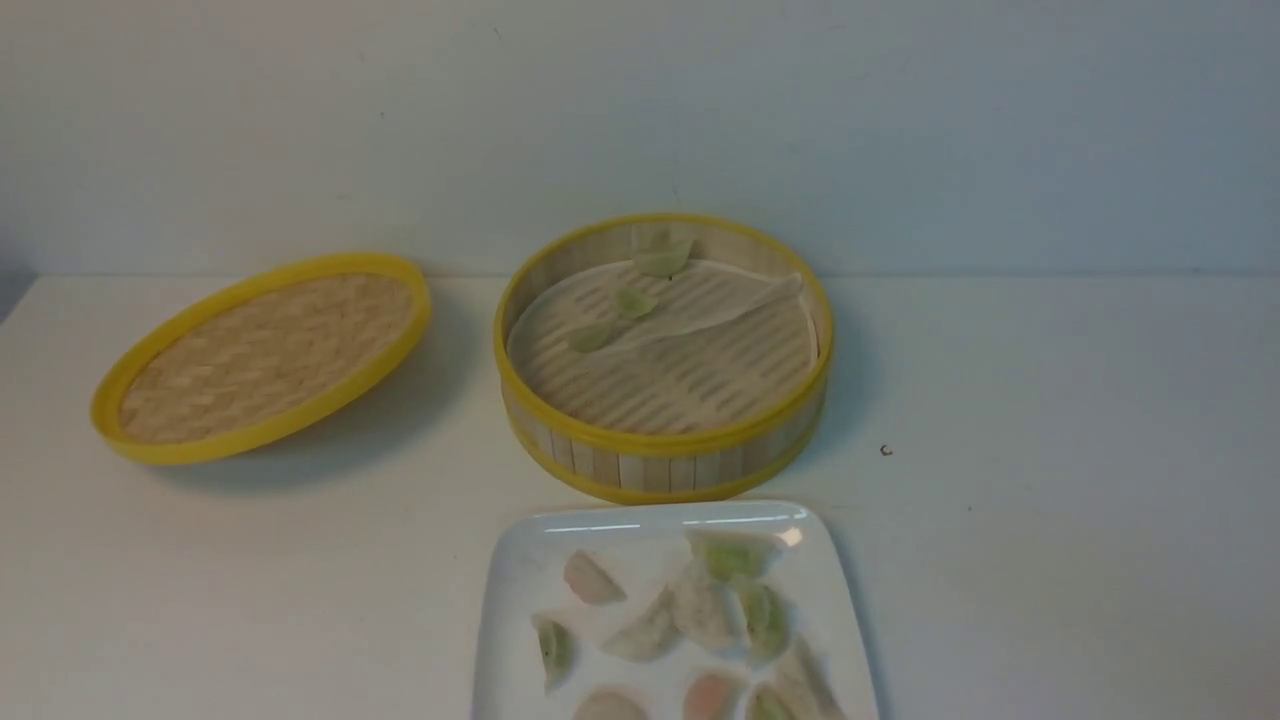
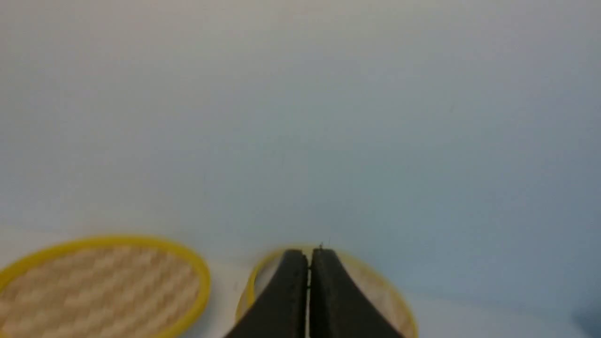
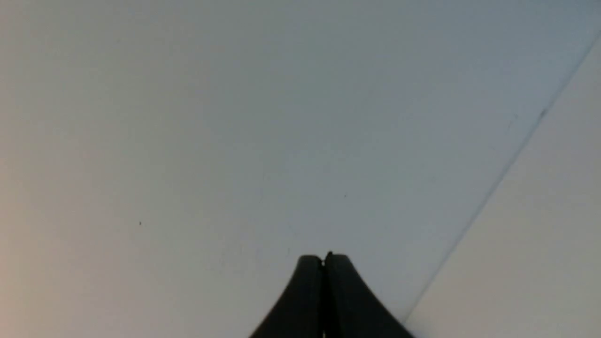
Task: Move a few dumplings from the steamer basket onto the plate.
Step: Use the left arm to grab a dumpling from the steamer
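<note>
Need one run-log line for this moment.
left end effector: shut, empty | right end effector: shut, empty | steamer basket: three green dumplings inside | plate: plated dumplings | lid: off

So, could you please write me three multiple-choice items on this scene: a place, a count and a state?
1. Where does the woven lid lie?
A. left of the steamer basket
B. on top of it
C. inside it

2. How many green dumplings lie in the basket?
A. none
B. three
C. six

3. How do the left gripper's jaws stand?
A. wide open
B. shut on a dumpling
C. shut, empty

Answers: 1 A, it lies apart on the basket's left; 2 B, three show inside it; 3 C, the fingers meet with nothing between.
</note>
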`<state>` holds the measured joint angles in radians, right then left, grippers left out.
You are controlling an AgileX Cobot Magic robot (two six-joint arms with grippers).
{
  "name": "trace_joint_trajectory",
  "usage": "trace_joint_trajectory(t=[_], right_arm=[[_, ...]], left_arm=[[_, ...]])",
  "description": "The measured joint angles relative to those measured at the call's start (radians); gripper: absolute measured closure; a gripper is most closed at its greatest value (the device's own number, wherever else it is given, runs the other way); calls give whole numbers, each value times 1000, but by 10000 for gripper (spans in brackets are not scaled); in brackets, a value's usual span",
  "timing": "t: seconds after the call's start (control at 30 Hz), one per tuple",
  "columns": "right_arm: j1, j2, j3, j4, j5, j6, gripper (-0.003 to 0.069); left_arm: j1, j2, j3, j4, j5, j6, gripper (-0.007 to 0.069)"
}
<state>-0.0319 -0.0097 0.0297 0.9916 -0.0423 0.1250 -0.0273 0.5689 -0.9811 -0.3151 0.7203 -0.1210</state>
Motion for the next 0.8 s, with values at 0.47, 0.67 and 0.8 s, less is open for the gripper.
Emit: trace_joint_trajectory(t=[0.47, 0.67, 0.8], right_arm=[[46, 95, -449, -195, 428, -257, 673], [53, 455, -774, -393, 939, -330, 673], [53, 584, -832, -449, 1063, -390, 673]], left_arm=[[-30, 805, -200, -131, 266, 432, 631], [-181, 1202, -606, -73, 439, 517, 631], [-234, 1437, -927, -46, 497, 524, 631]])
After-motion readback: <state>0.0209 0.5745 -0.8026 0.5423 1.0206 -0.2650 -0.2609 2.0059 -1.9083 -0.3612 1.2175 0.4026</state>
